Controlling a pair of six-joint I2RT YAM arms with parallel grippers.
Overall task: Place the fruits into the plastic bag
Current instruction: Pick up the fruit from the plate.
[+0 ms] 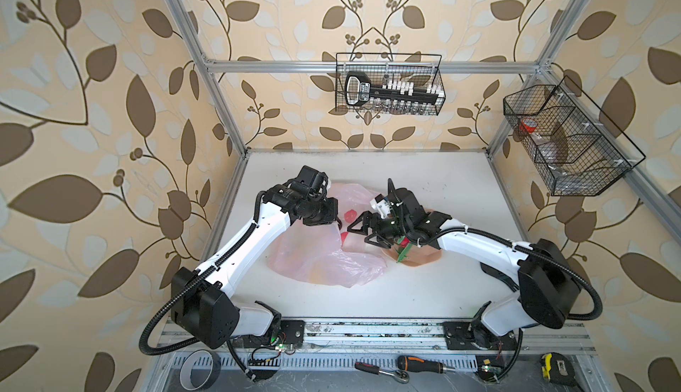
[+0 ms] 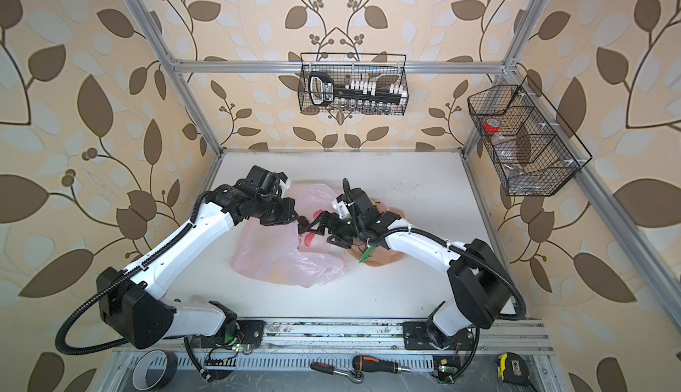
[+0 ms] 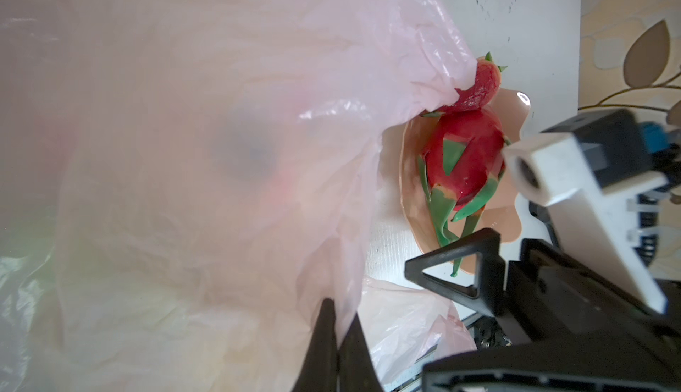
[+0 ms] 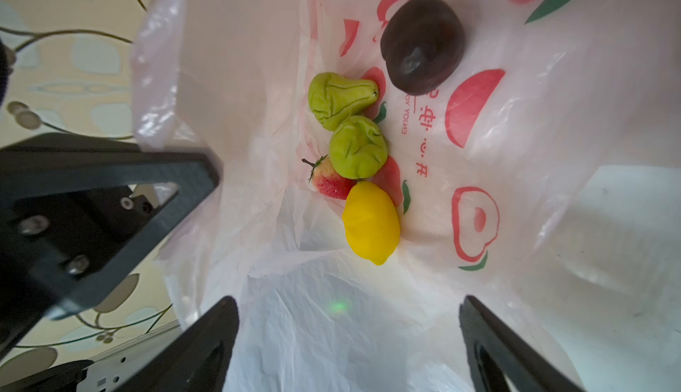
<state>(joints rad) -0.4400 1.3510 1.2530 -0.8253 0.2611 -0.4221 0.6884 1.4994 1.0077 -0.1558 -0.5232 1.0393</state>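
The pale-pink plastic bag (image 1: 324, 257) lies mid-table, its mouth lifted. My left gripper (image 3: 339, 309) is shut on the bag's rim, pinching the film between its tips. My right gripper (image 4: 348, 301) hangs open at the mouth with nothing between its fingers. Inside the bag lie a dark brown fruit (image 4: 422, 43), two green pears (image 4: 339, 99) (image 4: 357, 150), a strawberry (image 4: 328, 182) and a yellow lemon (image 4: 370, 222). On the peach plate (image 3: 409, 187) beside the bag rest a red-and-green dragon fruit (image 3: 464, 158) and a second strawberry (image 3: 479, 88), partly under the right arm in both top views.
A wire basket (image 1: 390, 84) hangs on the back rail and another (image 1: 563, 139) on the right frame. Past the front rail lie a screwdriver (image 1: 423, 364), a tape measure (image 1: 554, 366) and a tape roll (image 1: 197, 370). Bare white table (image 1: 460, 187) lies behind the plate.
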